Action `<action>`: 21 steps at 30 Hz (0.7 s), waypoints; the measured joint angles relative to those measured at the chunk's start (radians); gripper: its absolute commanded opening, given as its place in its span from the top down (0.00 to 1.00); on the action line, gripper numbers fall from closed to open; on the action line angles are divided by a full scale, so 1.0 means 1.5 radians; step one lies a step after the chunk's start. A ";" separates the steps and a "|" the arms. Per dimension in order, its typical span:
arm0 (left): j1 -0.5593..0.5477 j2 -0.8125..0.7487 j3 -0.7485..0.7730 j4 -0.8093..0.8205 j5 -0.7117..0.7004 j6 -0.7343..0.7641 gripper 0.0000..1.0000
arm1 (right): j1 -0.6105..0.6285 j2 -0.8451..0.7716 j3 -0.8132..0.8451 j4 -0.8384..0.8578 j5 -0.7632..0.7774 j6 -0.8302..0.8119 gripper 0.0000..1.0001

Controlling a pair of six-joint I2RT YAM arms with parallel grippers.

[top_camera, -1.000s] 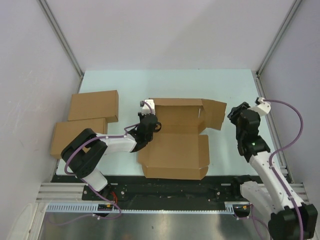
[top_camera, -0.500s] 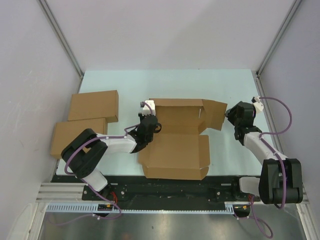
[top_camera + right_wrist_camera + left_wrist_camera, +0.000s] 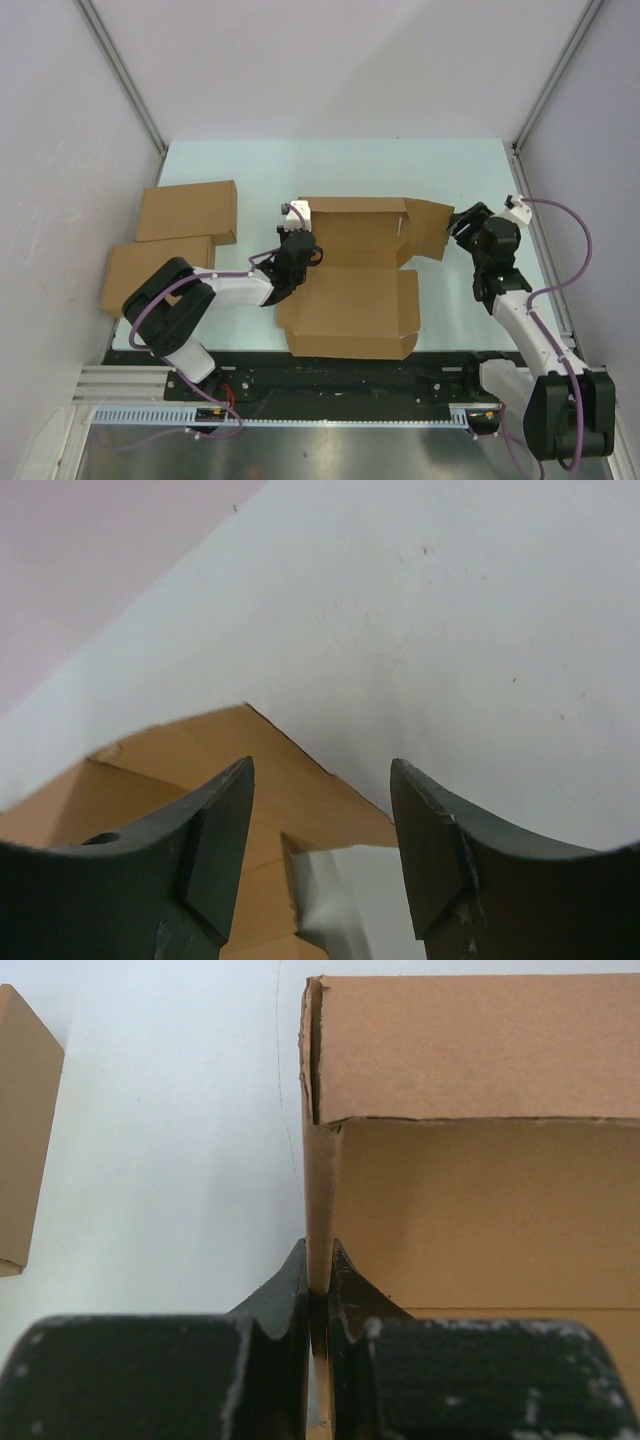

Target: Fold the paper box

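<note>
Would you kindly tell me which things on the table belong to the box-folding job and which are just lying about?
Job in hand: the paper box, partly folded, in the middle.
Lying about: far flat box; near flat box, both off to the left.

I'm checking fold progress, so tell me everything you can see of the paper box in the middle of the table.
The paper box is plain brown cardboard, half folded, lying mid-way across the table. Its near panel lies flat with low side flaps; the far part has raised walls. Its right flap splays outward. The left gripper is shut on the left wall's edge. The open right gripper hovers at that flap, contact unclear.
</note>
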 measured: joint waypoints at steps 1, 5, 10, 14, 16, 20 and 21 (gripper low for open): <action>0.000 0.000 0.000 -0.001 0.001 0.000 1.00 | -0.001 0.011 -0.008 0.009 -0.013 -0.014 0.39; 0.000 0.000 0.001 -0.004 0.003 0.004 1.00 | -0.002 0.052 -0.042 0.026 -0.052 -0.054 0.39; 0.000 0.000 0.010 -0.018 0.015 0.021 1.00 | -0.008 0.086 -0.057 0.057 -0.086 -0.084 0.40; 0.000 0.000 0.019 -0.027 0.022 0.032 1.00 | -0.014 0.123 -0.057 0.104 -0.106 -0.094 0.40; 0.000 0.000 0.019 -0.029 0.022 0.035 1.00 | -0.017 0.139 -0.057 0.120 -0.110 -0.097 0.41; 0.000 0.000 0.019 -0.030 0.023 0.037 1.00 | -0.021 0.168 -0.057 0.149 -0.123 -0.100 0.54; 0.000 0.000 0.019 -0.030 0.023 0.038 1.00 | -0.021 0.174 -0.057 0.153 -0.128 -0.100 0.58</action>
